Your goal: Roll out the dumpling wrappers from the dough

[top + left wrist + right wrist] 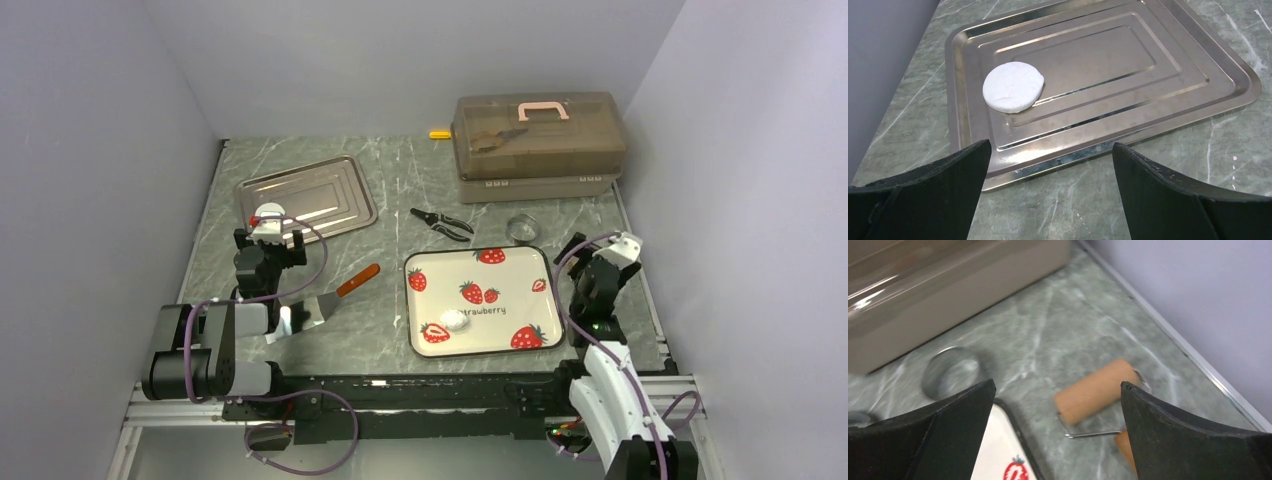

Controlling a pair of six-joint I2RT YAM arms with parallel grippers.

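Note:
One flat round white dumpling wrapper [1013, 86] lies on the near left part of a metal baking tray [1128, 60]. My left gripper [1050, 146] is open and empty, low over the table just in front of the tray's near rim; it also shows in the top view [270, 238]. A small white dough lump [455, 320] sits on the strawberry plate [520, 275]. My right gripper [1058, 385] is open and empty above the wooden roller [1095, 390], which lies on the table right of the plate's far corner [1003, 450]. In the top view the right gripper [578, 250] hides the roller.
A scraper with an orange handle [340, 290] lies between tray and plate. Pliers [440, 222] and a metal ring [522, 227] lie behind the plate. A brown toolbox [538, 145] stands at the back right, with a yellow item [439, 134] beside it. Walls close in on both sides.

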